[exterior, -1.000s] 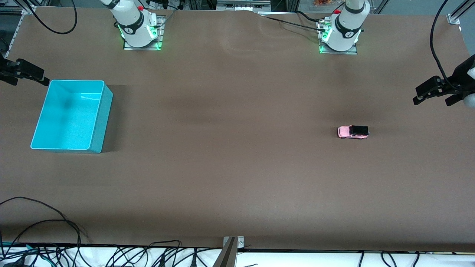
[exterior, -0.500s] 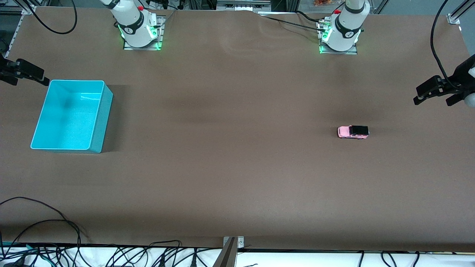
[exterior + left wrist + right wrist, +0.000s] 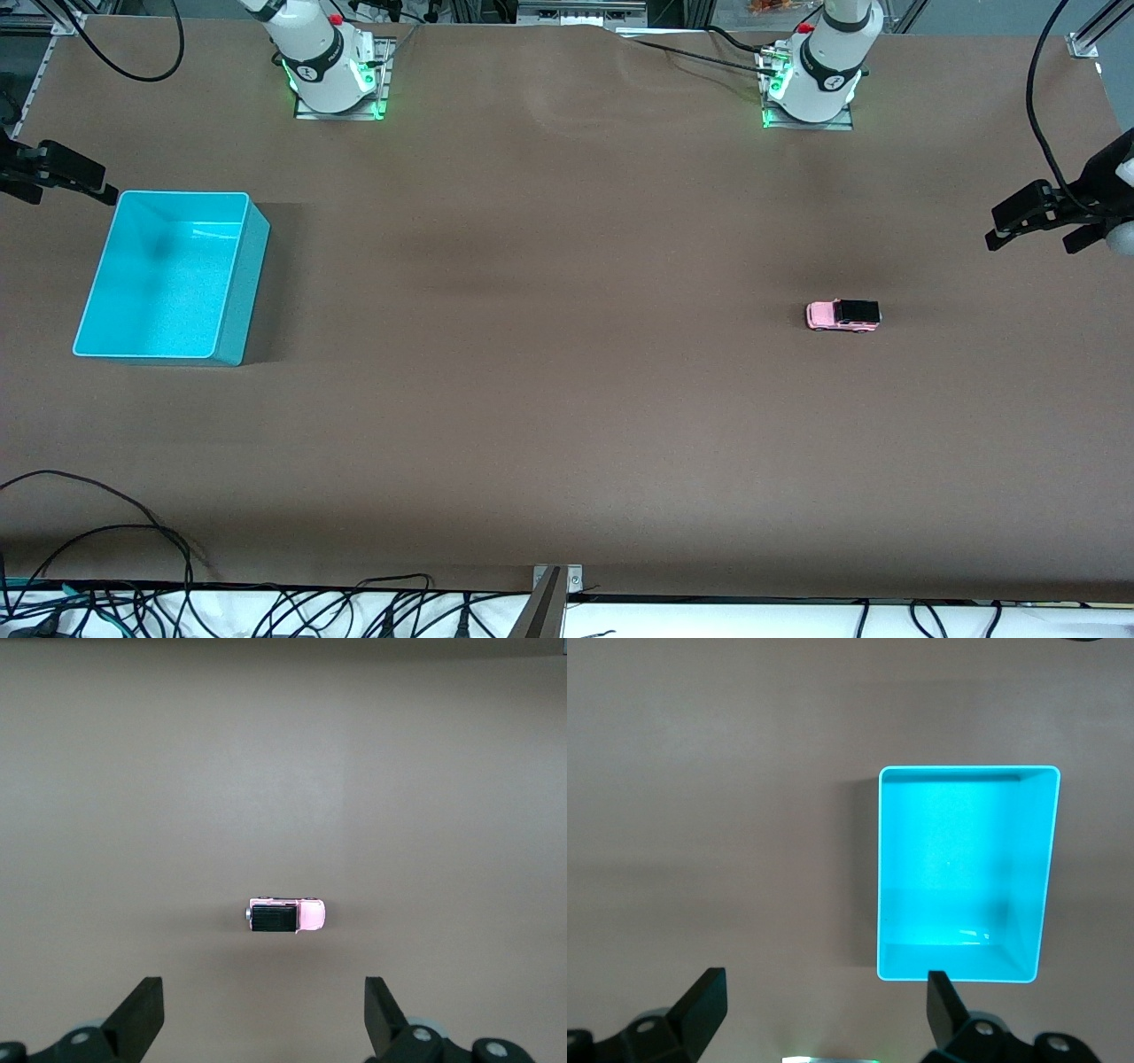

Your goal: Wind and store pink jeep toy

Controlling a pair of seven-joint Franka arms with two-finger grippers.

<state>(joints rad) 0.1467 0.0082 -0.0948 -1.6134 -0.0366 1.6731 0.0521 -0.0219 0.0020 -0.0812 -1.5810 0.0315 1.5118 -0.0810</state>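
The pink jeep toy (image 3: pixel 842 315) stands on its wheels on the brown table toward the left arm's end; its black roof shows in the left wrist view (image 3: pixel 285 914). My left gripper (image 3: pixel 1030 239) hangs open and empty above the table's edge at that end, apart from the jeep, with wide-spread fingers (image 3: pixel 142 1014) in its wrist view. The teal bin (image 3: pixel 250 292) stands empty toward the right arm's end and shows in the right wrist view (image 3: pixel 879 868). My right gripper (image 3: pixel 73 184) hangs open and empty above the table edge beside the bin; its own view (image 3: pixel 824 1005) shows bare table between its tips.
The two arm bases (image 3: pixel 332 75) (image 3: pixel 811 84) stand along the table edge farthest from the front camera. Loose black cables (image 3: pixel 133 532) lie at the table edge nearest the camera, with a metal bracket (image 3: pixel 549 594) at its middle.
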